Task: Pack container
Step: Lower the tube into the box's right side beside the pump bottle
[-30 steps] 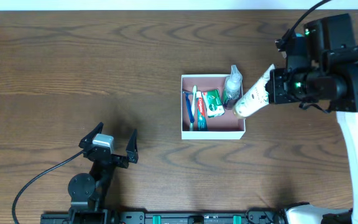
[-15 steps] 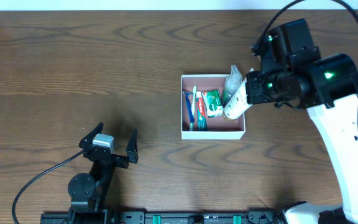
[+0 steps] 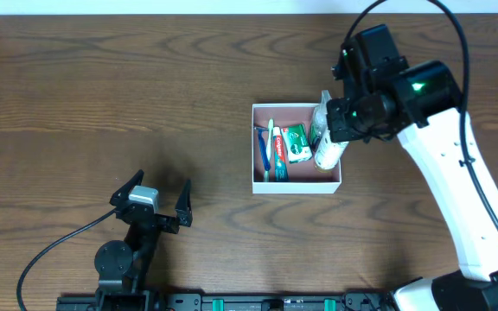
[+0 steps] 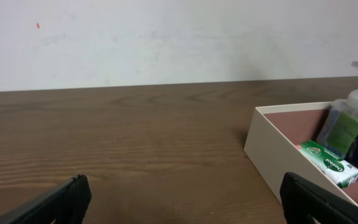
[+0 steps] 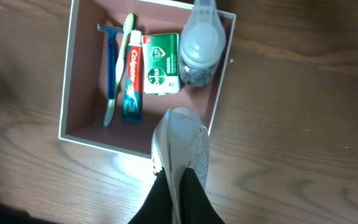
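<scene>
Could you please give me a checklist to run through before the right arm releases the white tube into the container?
1. Right gripper shut on the white tube: ok.
2. Tube's free end over the container, at its right side: ok in the overhead view.
3. Bare floor beside the green packet to take the tube: ok.
4. Tube clear of the pump bottle: cannot tell; they look very close.
5. Tube's height above the container floor: cannot tell.
6. Left gripper open and far from the container: ok.
</scene>
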